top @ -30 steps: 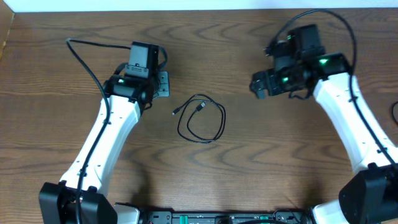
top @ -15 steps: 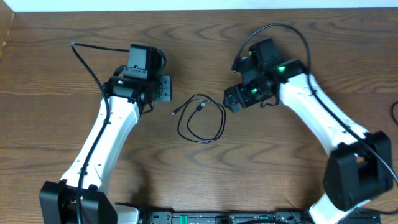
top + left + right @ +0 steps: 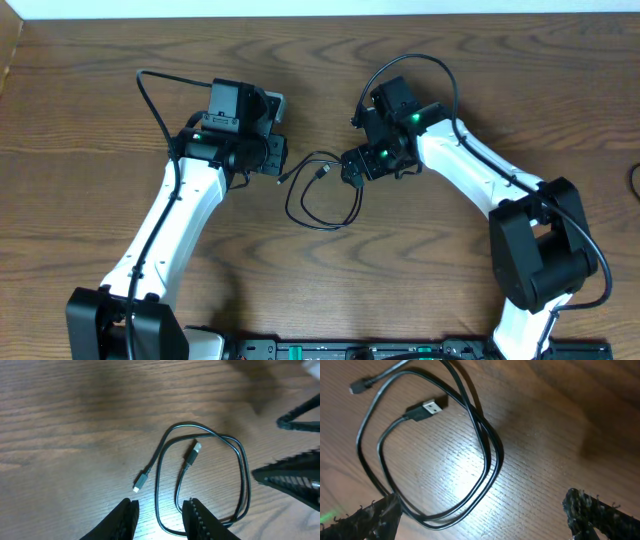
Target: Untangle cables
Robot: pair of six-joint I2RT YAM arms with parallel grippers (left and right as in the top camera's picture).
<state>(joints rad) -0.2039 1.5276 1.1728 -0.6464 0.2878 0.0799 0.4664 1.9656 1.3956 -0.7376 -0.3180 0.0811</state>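
Note:
One thin black cable (image 3: 359, 200) lies in a loose double loop on the wood table, its small plug (image 3: 282, 180) pointing left and its USB plug (image 3: 323, 172) inside the loop. My left gripper (image 3: 278, 160) hovers by the small plug. In the left wrist view its fingers (image 3: 159, 521) stand a little apart over the cable (image 3: 158, 485), gripping nothing. My right gripper (image 3: 350, 168) is at the loop's upper right. The right wrist view shows it (image 3: 485, 520) wide open, the cable (image 3: 496, 455) partly between its fingers, untouched.
Thick black wires arch over both arms, one by the left wrist (image 3: 150, 95). The table's far edge (image 3: 320, 14) runs along the top and its left edge (image 3: 8, 60) is at the upper left. Another dark wire (image 3: 634, 180) shows at the right border.
The right arm swung left from the far right of the table to the cable loop. The left gripper shifted right toward the small plug. The cable has not moved.

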